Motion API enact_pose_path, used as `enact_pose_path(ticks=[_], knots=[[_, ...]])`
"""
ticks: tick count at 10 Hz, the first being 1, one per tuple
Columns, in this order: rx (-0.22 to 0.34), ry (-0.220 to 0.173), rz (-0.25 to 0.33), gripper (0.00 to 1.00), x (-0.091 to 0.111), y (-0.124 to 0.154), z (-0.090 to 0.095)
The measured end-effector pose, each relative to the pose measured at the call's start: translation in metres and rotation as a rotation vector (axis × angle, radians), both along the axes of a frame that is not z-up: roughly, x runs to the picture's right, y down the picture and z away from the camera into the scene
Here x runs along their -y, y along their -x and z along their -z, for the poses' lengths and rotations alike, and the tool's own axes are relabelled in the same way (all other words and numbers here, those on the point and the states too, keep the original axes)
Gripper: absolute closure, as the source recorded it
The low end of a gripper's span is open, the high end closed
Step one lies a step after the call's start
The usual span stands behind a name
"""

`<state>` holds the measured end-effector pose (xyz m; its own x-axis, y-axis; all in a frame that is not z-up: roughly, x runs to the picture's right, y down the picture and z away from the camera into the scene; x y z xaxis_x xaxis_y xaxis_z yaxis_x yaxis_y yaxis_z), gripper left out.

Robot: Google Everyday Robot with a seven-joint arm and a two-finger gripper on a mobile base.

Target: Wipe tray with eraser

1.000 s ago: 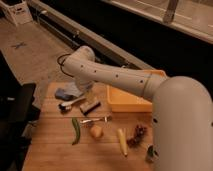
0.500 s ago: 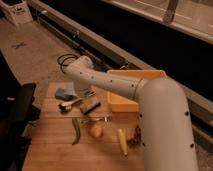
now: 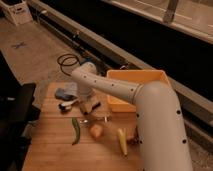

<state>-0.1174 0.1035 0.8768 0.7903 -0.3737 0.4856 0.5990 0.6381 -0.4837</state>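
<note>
Just the one camera view here: the gripper [image 3: 87, 101] is down low over the board, right on top of the eraser [image 3: 92, 106], and I can't tell if it's open or closed. The eraser lies outside the tray [image 3: 146, 73], near the tray's picture-left wall. Its long axis looks slanted toward that wall, so I'd guess it's a short lift-and-carry that way.

The arm [image 3: 161, 125] is a thick, smooth tube in off-white casing, widest in the near link and slimmer in the far one. Small dark round dots run in rows along both links and beside the rounded joint caps. The gripper [image 3: 86, 103] sits at the arm's far end, low over the wooden table [image 3: 50, 150], mostly hidden behind the pale wrist
</note>
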Motion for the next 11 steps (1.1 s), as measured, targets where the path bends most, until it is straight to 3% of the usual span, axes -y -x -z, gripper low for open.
enact_pose_path(ticks=[4,9,11], knots=[[0.007,-0.005,-0.028,0.38,-0.005,-0.007,-0.012],[0.055,-0.014,-0.048,0.87,-0.006,-0.005,-0.013],[0.067,-0.010,-0.051,0.99,-0.012,-0.001,-0.014]])
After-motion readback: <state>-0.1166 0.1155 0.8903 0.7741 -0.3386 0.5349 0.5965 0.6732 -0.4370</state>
